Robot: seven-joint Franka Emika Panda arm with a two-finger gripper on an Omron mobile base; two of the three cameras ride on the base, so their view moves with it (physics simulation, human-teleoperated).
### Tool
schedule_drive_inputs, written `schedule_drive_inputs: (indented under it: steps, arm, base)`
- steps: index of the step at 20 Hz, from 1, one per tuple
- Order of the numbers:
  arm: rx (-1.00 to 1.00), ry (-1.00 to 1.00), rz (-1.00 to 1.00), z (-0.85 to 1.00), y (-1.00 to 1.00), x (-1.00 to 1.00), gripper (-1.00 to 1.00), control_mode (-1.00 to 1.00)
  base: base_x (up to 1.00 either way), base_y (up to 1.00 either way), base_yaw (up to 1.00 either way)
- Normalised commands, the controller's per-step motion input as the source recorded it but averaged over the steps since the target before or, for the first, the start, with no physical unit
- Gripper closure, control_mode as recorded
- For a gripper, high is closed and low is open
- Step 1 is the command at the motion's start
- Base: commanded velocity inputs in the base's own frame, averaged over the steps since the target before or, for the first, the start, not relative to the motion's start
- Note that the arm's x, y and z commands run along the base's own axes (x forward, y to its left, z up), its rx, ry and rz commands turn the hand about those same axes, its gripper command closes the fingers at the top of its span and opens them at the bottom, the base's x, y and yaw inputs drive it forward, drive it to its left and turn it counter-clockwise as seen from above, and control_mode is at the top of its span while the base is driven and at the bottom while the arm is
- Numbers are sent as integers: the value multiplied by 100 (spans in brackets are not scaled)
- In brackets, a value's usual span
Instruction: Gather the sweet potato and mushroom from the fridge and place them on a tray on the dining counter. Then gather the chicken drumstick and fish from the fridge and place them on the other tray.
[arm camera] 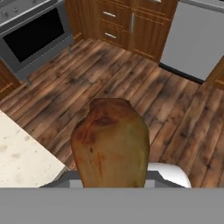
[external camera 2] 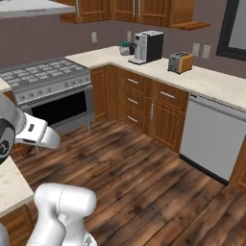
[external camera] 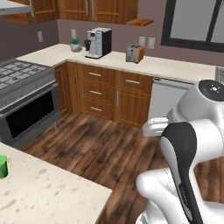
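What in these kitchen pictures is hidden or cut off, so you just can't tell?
- Hand view: the lumpy orange-brown chicken drumstick covers the claw's fingertips.
- Left base view: the green round thing on the pale cream stone-look dining counter is cut by the left edge.
- Left base view: the white arm hides the floor behind.

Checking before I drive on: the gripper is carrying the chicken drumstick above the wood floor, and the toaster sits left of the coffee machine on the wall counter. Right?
Not quite. In the left base view the toaster sits right of the coffee machine. The rest holds: the chicken drumstick hangs over the wood floor in the hand view.
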Motion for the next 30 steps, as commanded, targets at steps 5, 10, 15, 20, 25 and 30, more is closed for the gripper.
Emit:
schedule_drive_inputs:
  steps: [5, 10, 15, 20, 25, 30]
  arm:
    - [0, 0, 0, 0, 0, 0, 100, 100]
    - [0, 0, 0, 0, 0, 0, 100, 100]
    - [0, 0, 0, 0, 0, 0, 100, 100]
    - [0, 0, 0, 0, 0, 0, 100, 100]
    - [0, 0, 0, 0, 0, 0, 100, 100]
    - [0, 0, 0, 0, 0, 0, 100, 100]
  base:
    - [11, -55, 24]
    - [4, -28, 24]
    - [-59, 36, 26]
    - [-63, 47, 26]
    - [-42, 15, 31]
    - [28, -88, 29]
